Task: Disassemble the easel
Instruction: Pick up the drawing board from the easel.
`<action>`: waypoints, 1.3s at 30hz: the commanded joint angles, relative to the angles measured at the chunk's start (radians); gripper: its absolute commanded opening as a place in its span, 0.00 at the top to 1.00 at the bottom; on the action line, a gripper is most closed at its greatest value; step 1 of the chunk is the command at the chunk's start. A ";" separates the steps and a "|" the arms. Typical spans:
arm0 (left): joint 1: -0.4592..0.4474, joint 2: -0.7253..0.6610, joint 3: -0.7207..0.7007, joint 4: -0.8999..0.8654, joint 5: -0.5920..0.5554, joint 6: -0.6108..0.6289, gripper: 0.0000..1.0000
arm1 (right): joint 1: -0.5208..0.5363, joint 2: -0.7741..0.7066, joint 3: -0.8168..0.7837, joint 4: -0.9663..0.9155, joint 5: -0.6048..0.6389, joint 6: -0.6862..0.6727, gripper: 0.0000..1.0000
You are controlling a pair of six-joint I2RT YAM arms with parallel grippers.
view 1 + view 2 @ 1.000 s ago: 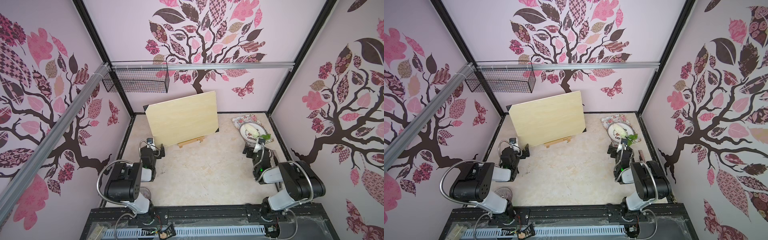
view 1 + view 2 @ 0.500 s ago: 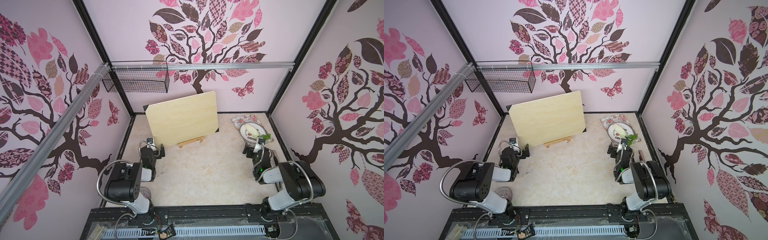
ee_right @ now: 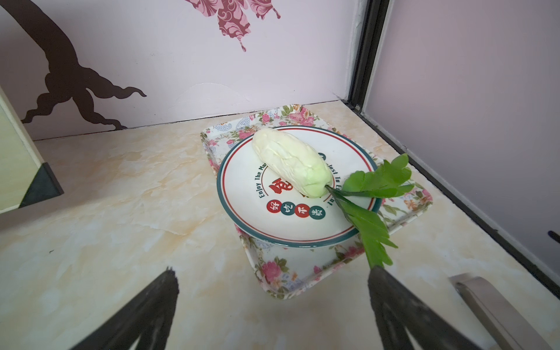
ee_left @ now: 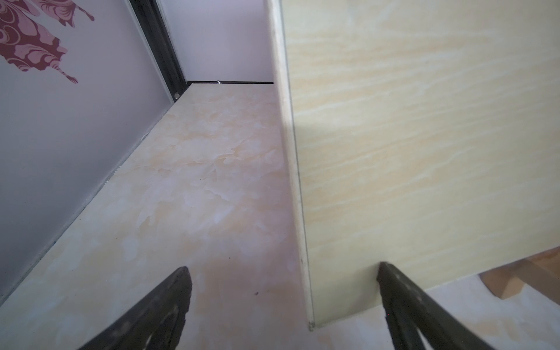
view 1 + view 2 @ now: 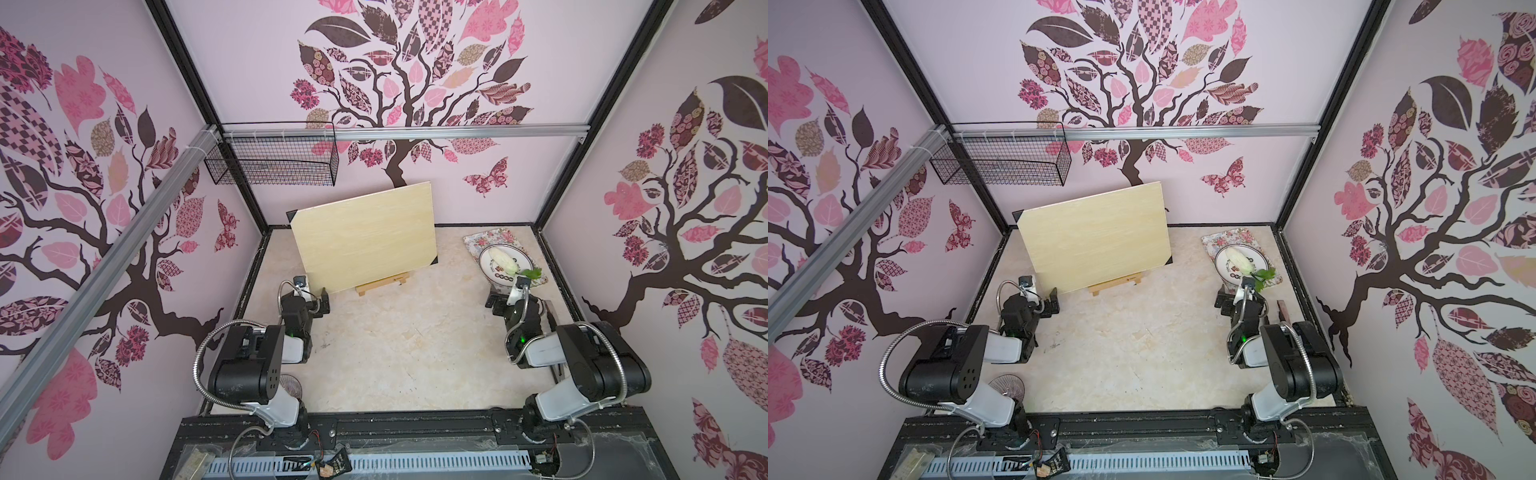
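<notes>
Two claws sit low over the table [image 5: 395, 345], both spread wide and both empty. The easel [image 5: 381, 285] stands toward the back middle of the table, mostly hidden behind the pale board [image 5: 361, 237] that leans on it. Only its ledge and feet show below the board's lower edge. The left claw [image 4: 281, 269] is at the board's lower left corner, and the board's side edge lines up with the gap between its fingers; whether a finger touches the board I cannot tell. The easel lies to this claw's right, near but apart, with the board's corner between them. The right claw [image 3: 272, 271] is well apart from the easel at the table's right side. It faces a plate [image 3: 239, 197] with a white vegetable [image 3: 288, 160] and green leaves [image 3: 378, 181] on a flowered tray [image 3: 291, 266].
</notes>
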 commanded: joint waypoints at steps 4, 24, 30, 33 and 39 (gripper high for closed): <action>0.027 0.000 0.036 0.010 0.029 -0.023 0.02 | -0.006 0.013 0.026 0.023 0.015 0.010 0.00; 0.032 -0.721 0.022 -0.562 -0.022 -0.125 0.02 | -0.003 -0.397 0.266 -0.701 -0.214 0.186 0.00; 0.094 -0.641 0.198 -0.737 0.157 -0.206 0.02 | 0.078 -0.304 0.408 -0.792 -0.303 0.248 0.00; 0.172 -0.540 0.258 -0.681 0.388 -0.269 0.02 | 0.114 -0.235 0.463 -0.790 -0.359 0.278 0.00; 0.319 -0.310 0.395 -0.609 0.762 -0.349 0.09 | 0.141 -0.114 0.539 -0.789 -0.442 0.333 0.00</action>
